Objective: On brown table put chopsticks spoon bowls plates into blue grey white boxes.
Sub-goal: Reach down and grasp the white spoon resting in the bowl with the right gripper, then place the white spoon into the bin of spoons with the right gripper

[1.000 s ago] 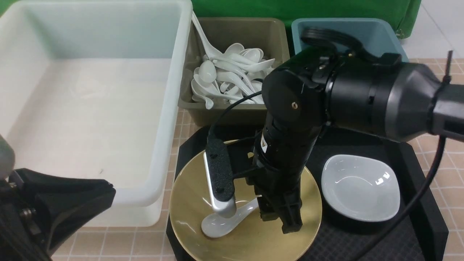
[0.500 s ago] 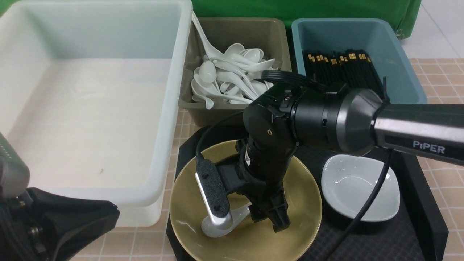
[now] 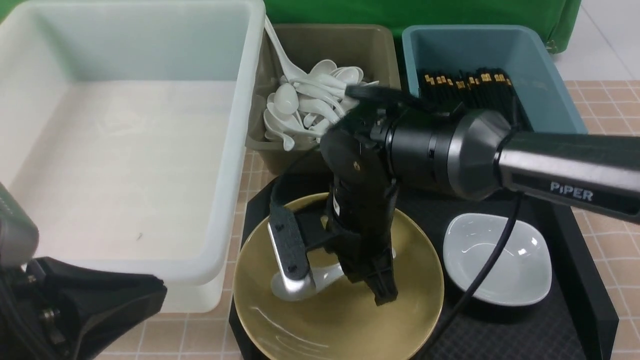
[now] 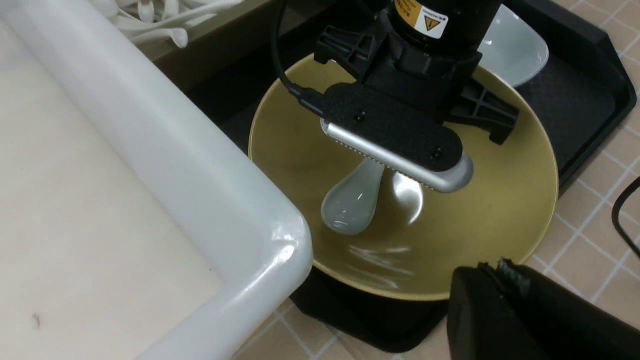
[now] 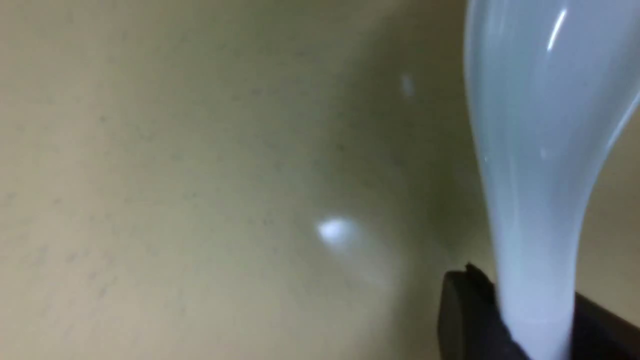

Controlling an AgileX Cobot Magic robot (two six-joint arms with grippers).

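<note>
The white spoon (image 3: 327,275) is in the wide olive-yellow bowl (image 3: 345,322) on the black tray. My right gripper (image 5: 532,305) points down into the bowl and is shut on the spoon's handle (image 5: 535,150); the scoop (image 4: 350,202) sticks out toward the white box. The small white plate (image 3: 500,260) sits on the tray right of the bowl. Black chopsticks (image 3: 470,87) lie in the blue box (image 3: 475,47). My left gripper (image 4: 492,267) is shut and holds nothing, raised at the near left by the white box's corner.
The big white box (image 3: 235,150) stands at the left, with nothing in it. The grey box (image 3: 325,45) behind the bowl holds several white spoons. The black tray (image 3: 575,300) rests on the checked brown table (image 3: 615,110). My right arm spans the tray from the right.
My right arm swung left and lower over the bowl, and its jaws closed on the spoon's handle. The spoon shifted a little left. The left gripper barely moved.
</note>
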